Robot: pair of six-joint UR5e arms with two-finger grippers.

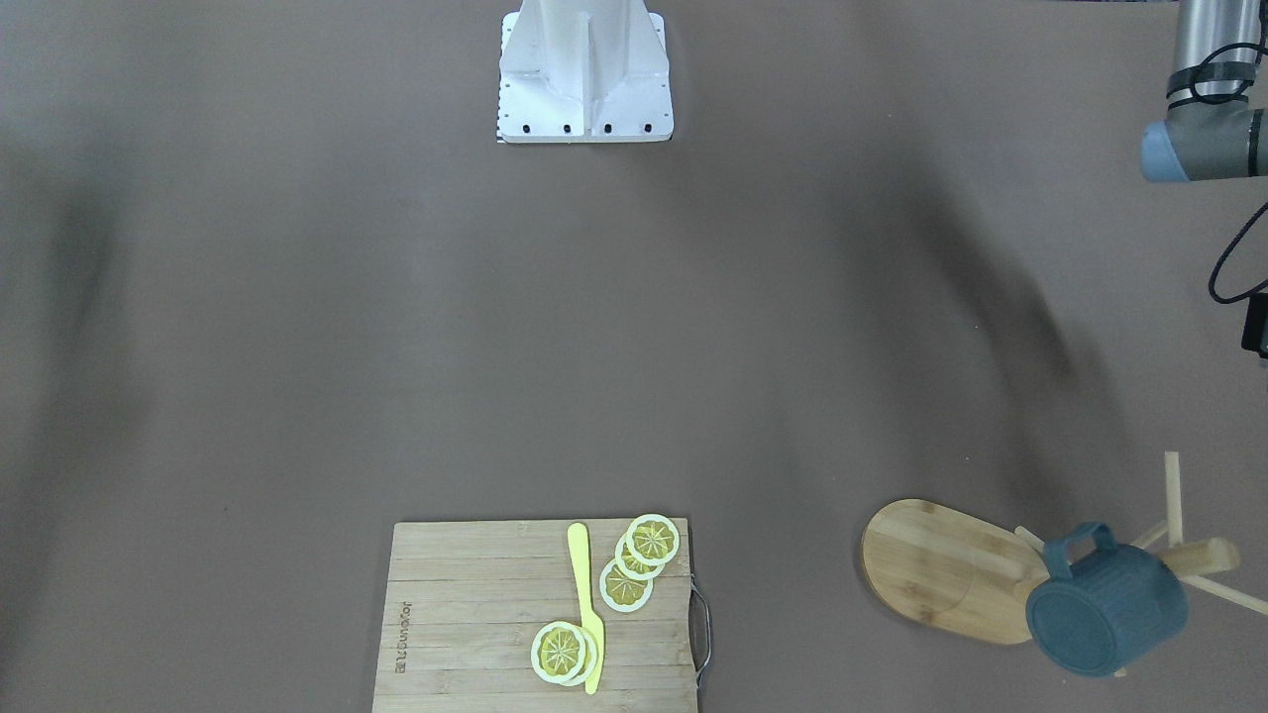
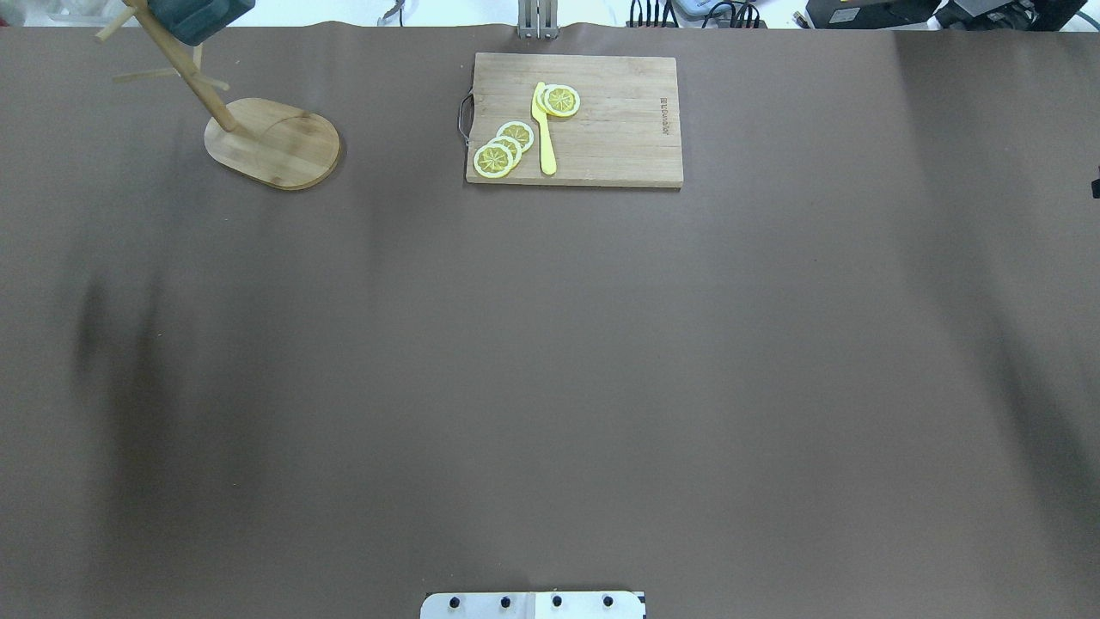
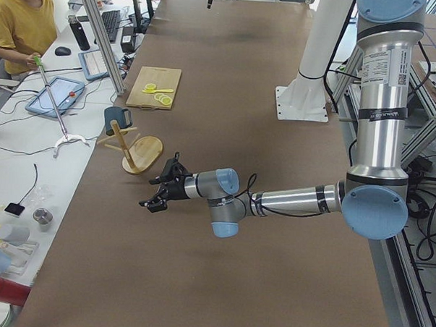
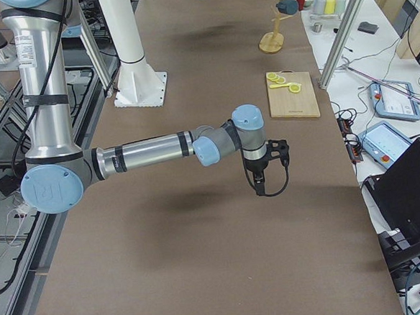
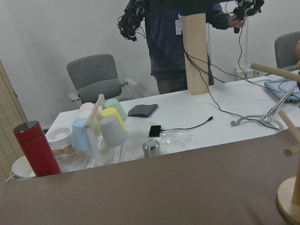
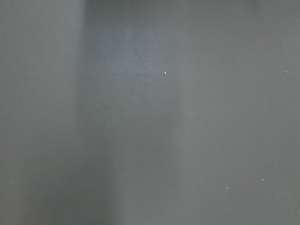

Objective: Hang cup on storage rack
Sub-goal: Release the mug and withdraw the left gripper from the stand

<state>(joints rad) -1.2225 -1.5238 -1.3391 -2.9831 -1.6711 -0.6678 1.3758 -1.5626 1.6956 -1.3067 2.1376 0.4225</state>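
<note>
The dark teal-blue cup (image 1: 1105,614) hangs with its mouth over a peg of the wooden storage rack (image 1: 941,569), near the far left corner of the table. It also shows in the overhead view (image 2: 202,13) above the rack's oval base (image 2: 275,142). My left gripper (image 3: 159,193) hovers over the table, a short way from the rack (image 3: 142,153) and apart from the cup (image 3: 117,118); it is open. My right gripper (image 4: 261,186) points down over the table's right half, far from the rack (image 4: 272,43); it is open.
A slatted cutting board (image 2: 619,129) with lemon slices (image 2: 503,150) and a yellow knife (image 2: 544,129) lies at the far middle. The robot's white base (image 1: 584,79) stands at the near edge. A side table with a red bottle (image 5: 35,147) and cups lies beyond the far edge.
</note>
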